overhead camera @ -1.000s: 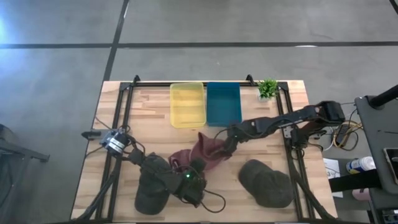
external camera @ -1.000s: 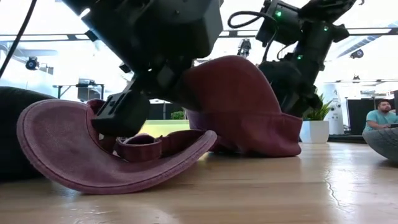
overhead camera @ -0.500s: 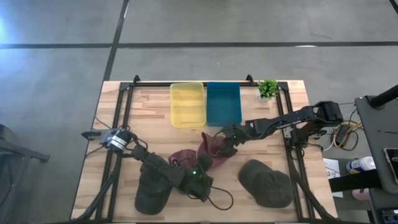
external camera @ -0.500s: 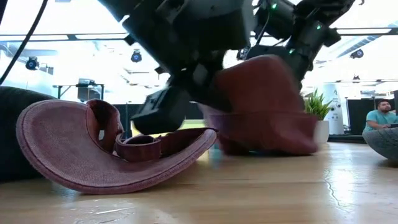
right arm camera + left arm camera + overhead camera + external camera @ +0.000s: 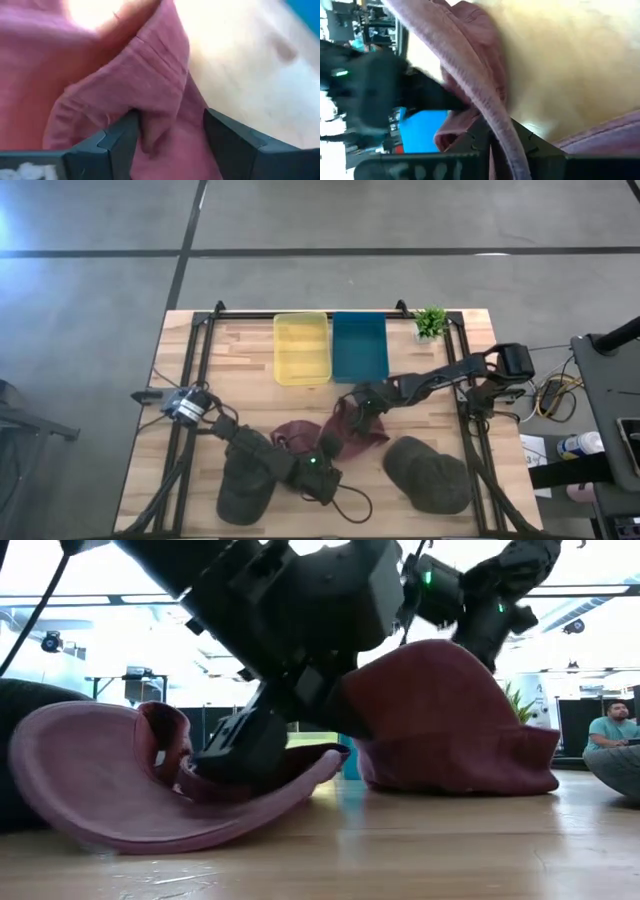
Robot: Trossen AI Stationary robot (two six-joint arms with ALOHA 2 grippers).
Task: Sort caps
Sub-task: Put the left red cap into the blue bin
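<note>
Two maroon caps lie mid-table. One sits upside down with its curved brim toward the near edge. My left gripper is shut on it. The other maroon cap rests crown up on the table. My right gripper comes down on its far side with cloth between the fingers. One olive-grey cap lies under my left arm. A second olive-grey cap lies near the right front. My left gripper pinches the upturned cap's brim, whose stitched edge runs between the two fingers. It comes slanting down from the table's left. The cap's brim rests on the table. My right gripper holds a bunched fold of the crown cloth between its widely spaced fingers, from above and from the far right. This cap's lower rim lies on the table.
A yellow bin and a teal bin stand side by side at the far edge, with a small potted plant to their right. Bare wood shows at the table's far left. A person sits in the room beyond.
My right gripper moved its maroon cap a little toward the table's right, where it now spreads wider. My left gripper moved slightly right and down, still shut, at the upturned cap's brim, and that cap's left end has tipped up and shifted slightly left.
</note>
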